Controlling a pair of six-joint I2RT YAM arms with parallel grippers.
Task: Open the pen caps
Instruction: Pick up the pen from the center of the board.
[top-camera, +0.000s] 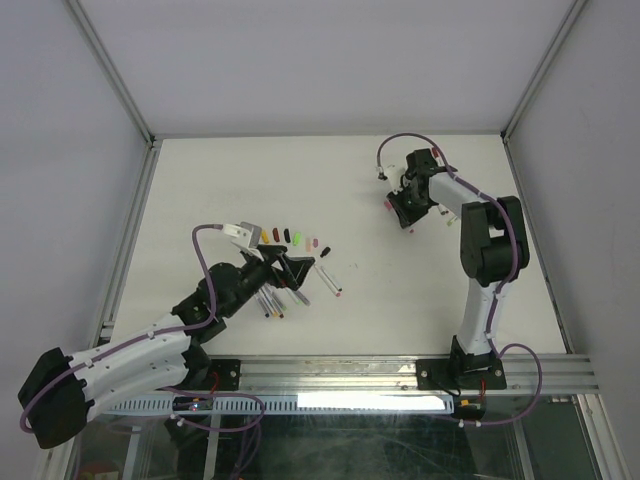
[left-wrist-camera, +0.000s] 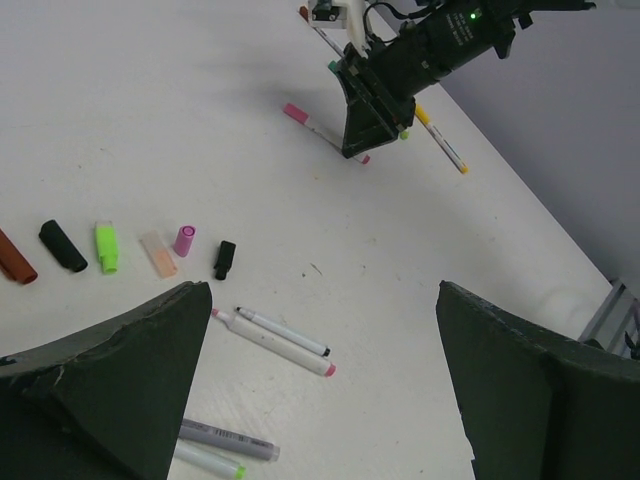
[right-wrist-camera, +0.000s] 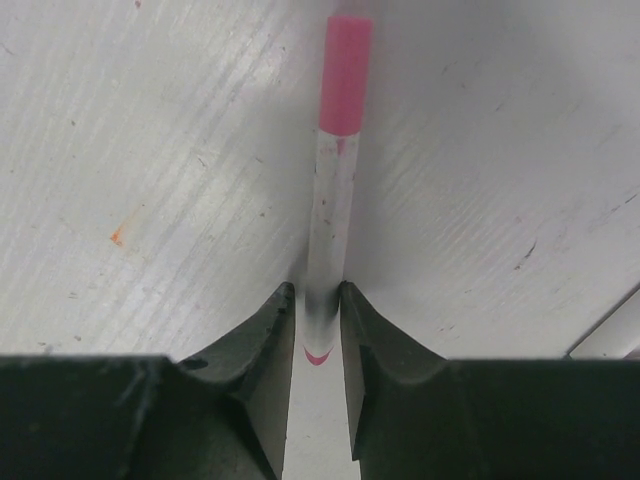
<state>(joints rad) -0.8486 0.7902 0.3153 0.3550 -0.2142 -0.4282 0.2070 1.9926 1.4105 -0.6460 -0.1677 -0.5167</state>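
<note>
Right tool straddles pen at its barrel, pink cap ahead; left tool spread wide, pen caps ahead-left.

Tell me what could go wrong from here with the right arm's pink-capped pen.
The right fingers sit at the tail end of the pink-capped pen, far from its pink cap, so it may pivot or slip if lifted. A yellow pen lies close beside that arm and could get knocked.
</note>
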